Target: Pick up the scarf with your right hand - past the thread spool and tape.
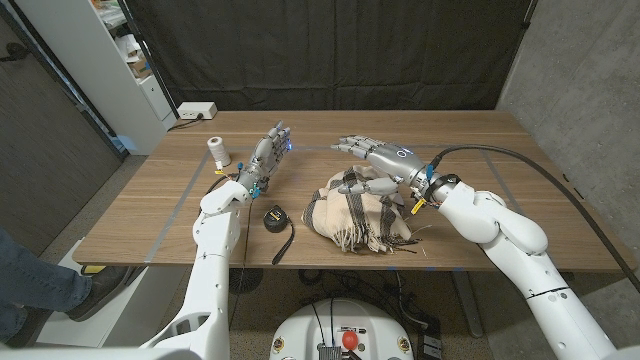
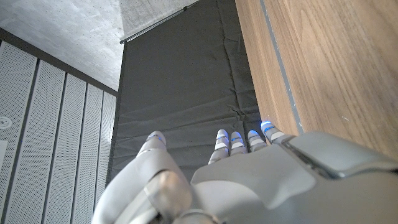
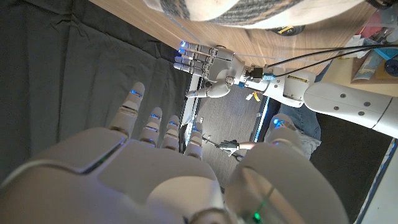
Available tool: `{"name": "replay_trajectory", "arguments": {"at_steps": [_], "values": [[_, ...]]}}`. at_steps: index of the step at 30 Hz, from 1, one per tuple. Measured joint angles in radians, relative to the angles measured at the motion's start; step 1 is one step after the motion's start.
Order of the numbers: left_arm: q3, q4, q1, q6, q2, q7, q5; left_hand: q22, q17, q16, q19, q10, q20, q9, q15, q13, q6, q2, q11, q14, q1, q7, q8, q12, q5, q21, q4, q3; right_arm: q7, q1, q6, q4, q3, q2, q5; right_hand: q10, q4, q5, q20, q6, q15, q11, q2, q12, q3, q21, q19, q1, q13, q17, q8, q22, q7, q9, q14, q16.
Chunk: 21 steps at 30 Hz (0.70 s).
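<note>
While the right robot hand (image 1: 372, 153) hovered spread and empty above the scarf (image 1: 360, 213), a descent and grasp were judged next.

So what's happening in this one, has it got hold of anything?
Not yet. The right hand hovers open above the scarf, which lies bunched on the table, untouched as far as the head view shows. The left hand is raised, fingers apart, holding nothing, between the thread spool and the tape.
</note>
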State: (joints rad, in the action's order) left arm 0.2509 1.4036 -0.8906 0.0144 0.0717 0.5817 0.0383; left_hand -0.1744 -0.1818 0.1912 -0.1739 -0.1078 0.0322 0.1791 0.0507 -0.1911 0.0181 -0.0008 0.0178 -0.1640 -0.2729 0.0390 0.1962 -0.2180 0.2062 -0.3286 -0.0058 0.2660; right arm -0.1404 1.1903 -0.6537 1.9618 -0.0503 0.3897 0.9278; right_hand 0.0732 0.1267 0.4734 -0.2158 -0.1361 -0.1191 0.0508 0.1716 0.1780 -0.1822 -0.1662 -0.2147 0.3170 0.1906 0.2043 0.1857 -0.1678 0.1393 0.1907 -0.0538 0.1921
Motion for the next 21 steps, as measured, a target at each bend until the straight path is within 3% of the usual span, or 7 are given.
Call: {"name": "replay_trajectory", "arguments": {"at_steps": [7, 14, 21], "values": [[-0.001, 0.0, -0.001, 0.0, -0.002, 0.0, 0.001, 0.0, 0.0, 0.0, 0.0, 0.0, 0.0, 0.0, 0.0, 0.0, 0.0, 0.0, 0.0, 0.0, 0.0, 0.0, 0.0, 0.0, 0.0, 0.0, 0.0, 0.0, -0.023, 0.003, 0.036, 0.016, -0.013, 0.012, 0.01, -0.042, 0.0, 0.009, 0.002, 0.01, -0.015, 0.006, -0.007, 0.0, 0.028, 0.004, 0.124, -0.007, 0.0, 0.0, 0.0, 0.0, -0.01, 0.0, 0.07, -0.007], [-0.001, -0.004, 0.0, -0.001, -0.004, 0.0, 0.001, 0.0, 0.0, 0.0, 0.004, 0.0, 0.004, 0.0, 0.0, 0.0, 0.002, 0.0, 0.0, 0.0, 0.0, -0.002, 0.0, 0.0, 0.0, 0.0, -0.004, -0.004, -0.045, 0.004, 0.064, 0.029, -0.029, 0.024, 0.019, -0.072, -0.004, 0.014, -0.001, 0.073, -0.017, 0.012, -0.014, 0.0, 0.04, -0.008, 0.136, -0.014, -0.005, -0.005, -0.009, -0.002, -0.007, 0.0, 0.083, -0.007], [0.0, -0.009, 0.005, -0.002, -0.007, 0.001, 0.001, 0.0, 0.0, 0.0, 0.004, 0.0, 0.004, 0.0, 0.0, 0.0, 0.009, 0.0, 0.0, 0.0, 0.0, 0.002, 0.0, 0.0, 0.0, 0.0, -0.006, -0.003, -0.075, 0.002, 0.1, 0.044, -0.045, 0.033, 0.038, -0.103, -0.002, 0.02, 0.003, 0.146, -0.027, 0.029, -0.014, 0.0, 0.054, -0.02, 0.117, -0.014, -0.005, -0.005, -0.016, -0.002, -0.038, 0.0, 0.093, -0.001]]}}
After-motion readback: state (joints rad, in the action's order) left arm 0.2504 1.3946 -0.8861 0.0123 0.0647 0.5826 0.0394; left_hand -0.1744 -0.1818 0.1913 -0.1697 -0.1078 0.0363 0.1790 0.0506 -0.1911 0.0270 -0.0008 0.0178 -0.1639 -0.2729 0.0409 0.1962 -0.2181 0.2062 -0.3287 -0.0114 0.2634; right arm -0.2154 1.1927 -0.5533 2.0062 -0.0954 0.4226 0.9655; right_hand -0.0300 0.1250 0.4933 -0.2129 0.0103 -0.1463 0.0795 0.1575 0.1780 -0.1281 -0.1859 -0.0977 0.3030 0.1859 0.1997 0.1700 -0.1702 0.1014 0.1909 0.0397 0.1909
